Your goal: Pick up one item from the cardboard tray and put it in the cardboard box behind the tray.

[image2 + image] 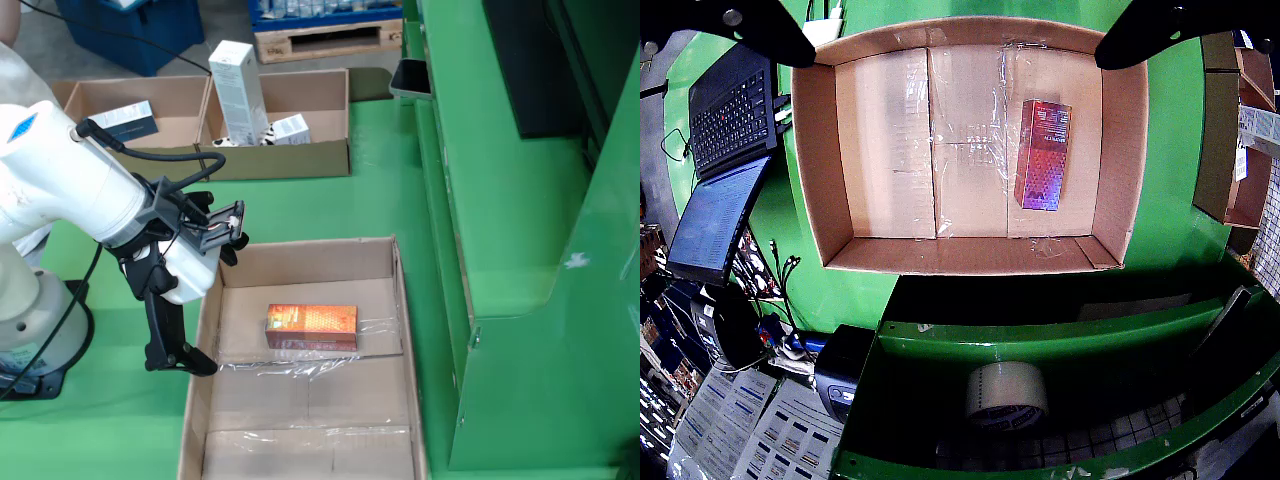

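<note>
From the fixed view, the black two-fingered tool [190, 300] hangs over the left wall of the large open cardboard tray [400, 330], its jaws spread wide and gripping nothing. The shiny orange-red rectangular carton [311, 326] lies flat on the tray floor, right of the tool and a little lower, its long axis running left to right. The green worktop [330, 205] stretches beyond; at its far edge sit shallower cardboard boxes [300, 150] holding white cartons [238, 90]
</note>
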Tool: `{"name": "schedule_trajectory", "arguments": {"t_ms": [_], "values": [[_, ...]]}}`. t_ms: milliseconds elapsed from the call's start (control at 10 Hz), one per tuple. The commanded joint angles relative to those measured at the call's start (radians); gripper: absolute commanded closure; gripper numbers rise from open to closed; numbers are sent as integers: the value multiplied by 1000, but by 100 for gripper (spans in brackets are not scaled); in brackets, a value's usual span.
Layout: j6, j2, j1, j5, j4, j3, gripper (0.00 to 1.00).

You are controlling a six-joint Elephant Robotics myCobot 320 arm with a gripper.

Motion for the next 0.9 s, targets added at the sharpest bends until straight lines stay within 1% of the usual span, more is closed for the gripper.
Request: {"name": "schedule_trajectory", "arguments": {"t_ms": [0, 500, 700, 800], "values": [[0, 17, 0, -1, 12, 24, 0], [0, 17, 0, -1, 12, 24, 0], [33, 11, 42, -6, -2, 41, 0], [33, 11, 42, -6, -2, 41, 0]]}}
